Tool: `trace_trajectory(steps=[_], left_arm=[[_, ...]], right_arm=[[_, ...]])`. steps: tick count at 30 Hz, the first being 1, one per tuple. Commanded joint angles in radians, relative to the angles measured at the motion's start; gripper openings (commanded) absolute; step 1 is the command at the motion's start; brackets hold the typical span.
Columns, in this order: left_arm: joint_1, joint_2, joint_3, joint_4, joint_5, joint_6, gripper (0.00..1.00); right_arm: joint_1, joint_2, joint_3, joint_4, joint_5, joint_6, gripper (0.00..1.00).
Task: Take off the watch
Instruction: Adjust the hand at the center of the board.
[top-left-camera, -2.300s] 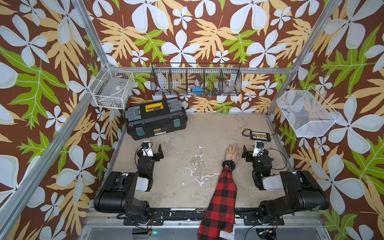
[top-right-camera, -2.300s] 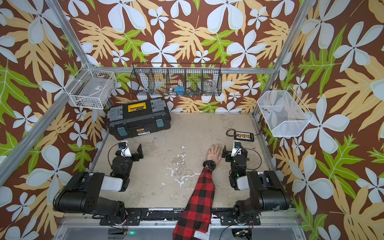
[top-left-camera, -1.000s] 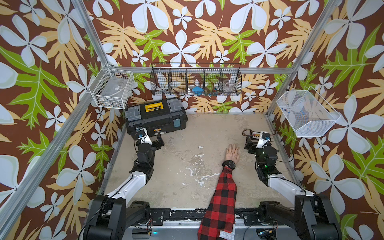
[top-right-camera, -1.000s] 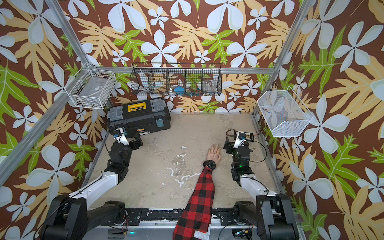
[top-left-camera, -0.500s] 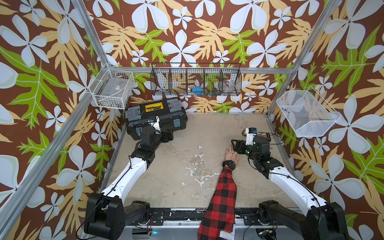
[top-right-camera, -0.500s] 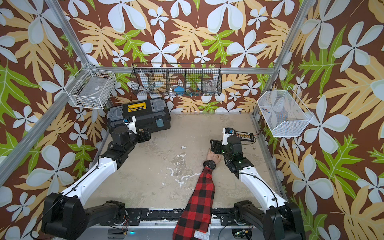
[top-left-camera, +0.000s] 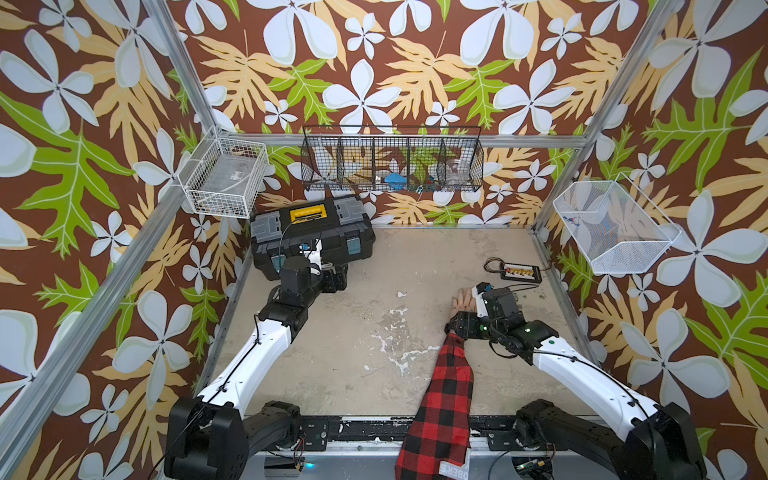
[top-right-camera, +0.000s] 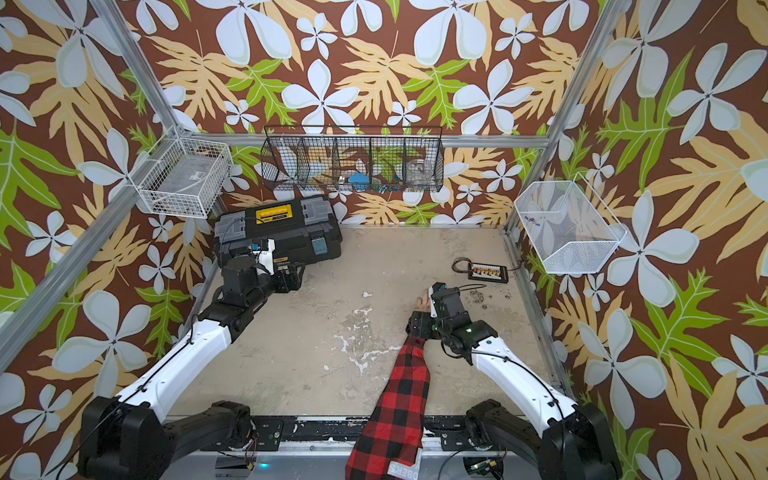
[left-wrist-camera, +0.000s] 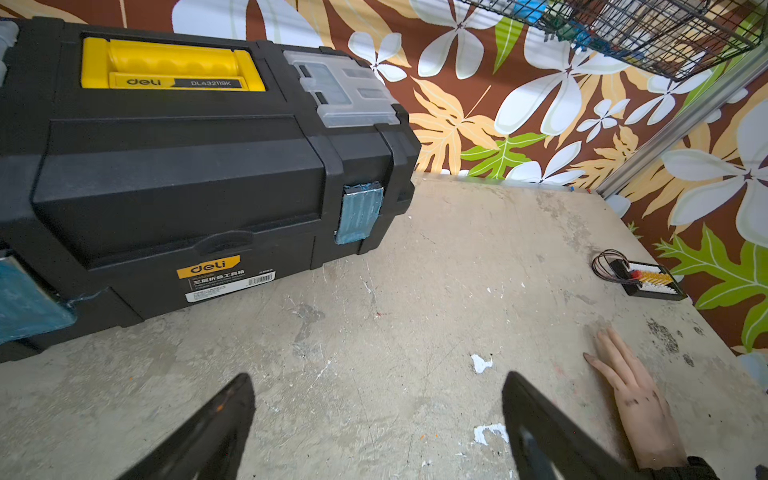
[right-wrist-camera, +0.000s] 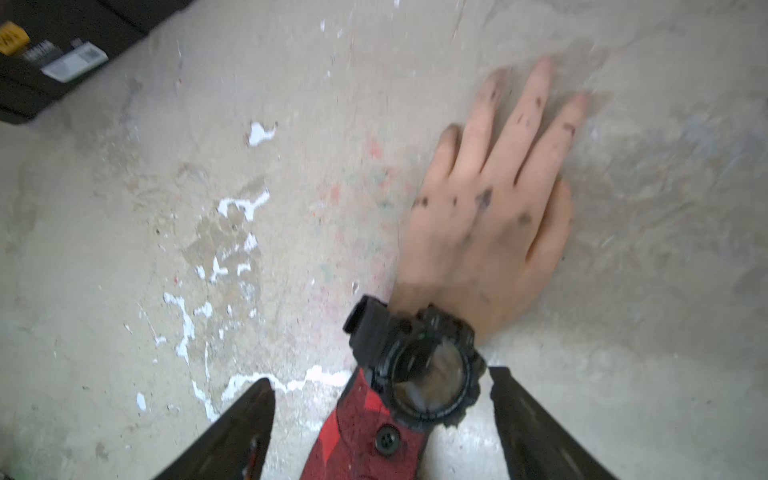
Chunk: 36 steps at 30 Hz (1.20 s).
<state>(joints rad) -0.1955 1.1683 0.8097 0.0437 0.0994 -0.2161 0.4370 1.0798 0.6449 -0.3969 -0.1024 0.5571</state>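
Observation:
The watch (right-wrist-camera: 428, 370) is black and chunky with a round case. It sits strapped on the wrist of a pale mannequin hand (right-wrist-camera: 486, 208) that lies flat on the table, with a red plaid sleeve (top-left-camera: 446, 395) behind it. My right gripper (right-wrist-camera: 380, 376) hangs open just above that wrist, one finger on each side of the watch and sleeve, touching neither. In both top views the right gripper (top-left-camera: 460, 323) (top-right-camera: 419, 324) covers the watch. My left gripper (left-wrist-camera: 377, 375) is open and empty over bare table, just in front of the toolbox (top-left-camera: 316, 232).
A black and yellow toolbox (left-wrist-camera: 166, 166) stands at the back left. A small terminal board with wires (top-left-camera: 519, 272) lies at the back right, beyond the hand (top-left-camera: 461, 300). Wire baskets (top-left-camera: 226, 176) (top-left-camera: 390, 164) (top-left-camera: 611, 226) hang on the walls.
My right arm has swung inward from the table's right side and drawn back from over the hand to over the wrist. My left arm has reached forward toward the toolbox front.

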Motion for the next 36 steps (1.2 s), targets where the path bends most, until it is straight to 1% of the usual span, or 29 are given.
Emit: trace_trajectory(steps=[1,4,7,18,22,27,32,36], left_arm=[[-0.001,0.002,0.006,-0.010,0.015,0.011,0.94],[-0.001,0.005,0.009,-0.013,0.013,0.012,0.95],[-0.001,0.007,0.011,-0.016,0.016,0.011,0.95],[-0.001,0.008,0.011,-0.018,0.011,0.013,0.95],[-0.001,0.008,0.011,-0.020,0.008,0.014,0.96],[-0.001,0.010,0.011,-0.019,0.008,0.013,0.96],[-0.001,0.011,0.011,-0.021,0.007,0.011,0.96],[-0.001,0.020,0.011,-0.024,0.007,0.008,0.96]], right_arm=[[0.040,-0.007,-0.032,-0.062,0.041,0.105,0.86],[0.082,-0.008,-0.063,-0.060,0.062,0.159,0.87],[0.102,0.015,-0.083,-0.036,0.065,0.177,0.87],[0.126,0.192,-0.028,0.063,0.068,0.125,0.75],[0.142,0.245,0.000,0.092,0.066,0.121,0.70],[0.192,0.314,0.053,0.118,0.072,0.127,0.63],[0.267,0.407,0.128,0.150,0.083,0.141,0.60],[0.321,0.481,0.197,0.157,0.090,0.147,0.59]])
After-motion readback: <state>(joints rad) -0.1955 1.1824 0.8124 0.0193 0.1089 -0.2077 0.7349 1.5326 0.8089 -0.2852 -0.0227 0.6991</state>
